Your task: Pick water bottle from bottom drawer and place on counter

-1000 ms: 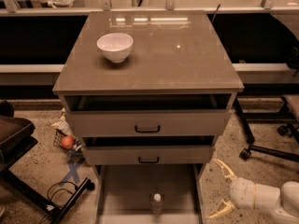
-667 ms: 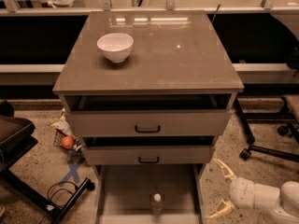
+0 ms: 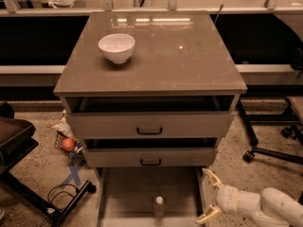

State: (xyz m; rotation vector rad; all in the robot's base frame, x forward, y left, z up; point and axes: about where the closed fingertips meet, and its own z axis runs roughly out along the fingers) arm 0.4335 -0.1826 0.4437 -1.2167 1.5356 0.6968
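Note:
The water bottle (image 3: pixel 159 206) stands upright, white cap on top, near the front of the pulled-out bottom drawer (image 3: pixel 128 193). My gripper (image 3: pixel 208 196) is at the lower right, just outside the drawer's right wall and to the right of the bottle, its two cream fingers spread open and empty. The glossy counter (image 3: pixel 180 56) tops the cabinet above.
A white bowl (image 3: pixel 116 47) sits on the counter's left rear. Two upper drawers with black handles (image 3: pixel 149 131) stand slightly open. An orange ball (image 3: pixel 69 144), blue tape and a black stand lie on the floor at left. A chair base (image 3: pixel 265 150) is at right.

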